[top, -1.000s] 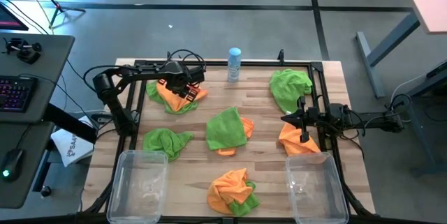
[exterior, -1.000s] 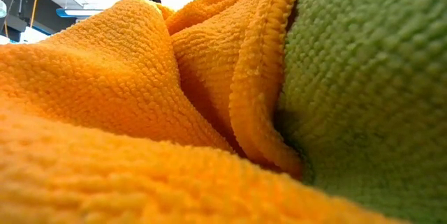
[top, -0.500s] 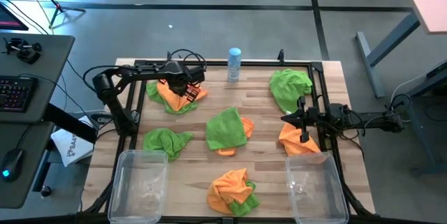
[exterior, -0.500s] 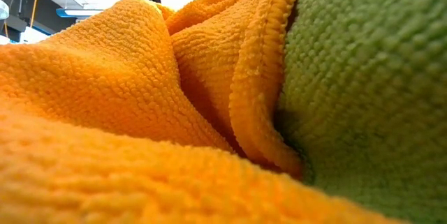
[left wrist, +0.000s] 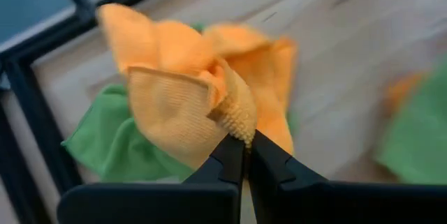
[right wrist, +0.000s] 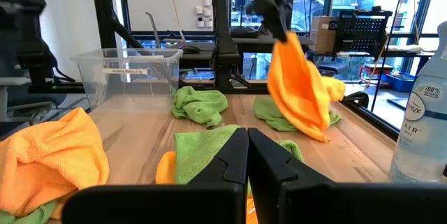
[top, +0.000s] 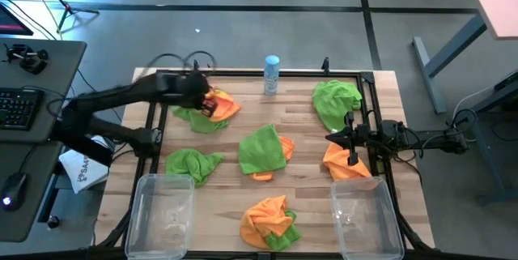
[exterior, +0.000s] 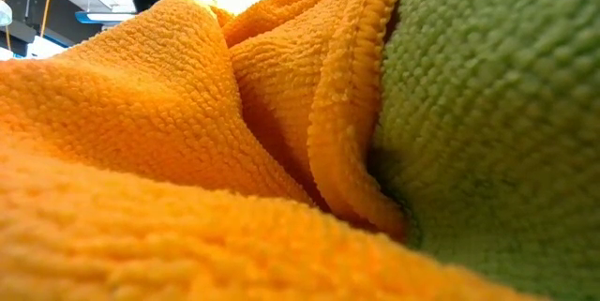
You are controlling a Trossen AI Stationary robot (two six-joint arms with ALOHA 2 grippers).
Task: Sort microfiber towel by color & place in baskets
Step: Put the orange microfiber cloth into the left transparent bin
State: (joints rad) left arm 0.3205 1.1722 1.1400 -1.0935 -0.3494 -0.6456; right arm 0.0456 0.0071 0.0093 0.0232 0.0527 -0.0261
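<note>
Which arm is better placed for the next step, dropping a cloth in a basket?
Left. Its gripper is shut on an orange towel, lifted off a green towel. The right gripper is shut and empty, beside another orange towel.

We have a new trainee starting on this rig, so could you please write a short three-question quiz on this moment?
1. True or false: the left gripper is shut on an orange towel.
2. Which towel lies under the lifted one? A) green B) blue C) white
3. Fill in: the two baskets hold ____ towels.

Key: 1 true, its jaws pinch a fold; 2 A, the green towel; 3 no. The right gripper, shut, waits by the table's right edge.
</note>
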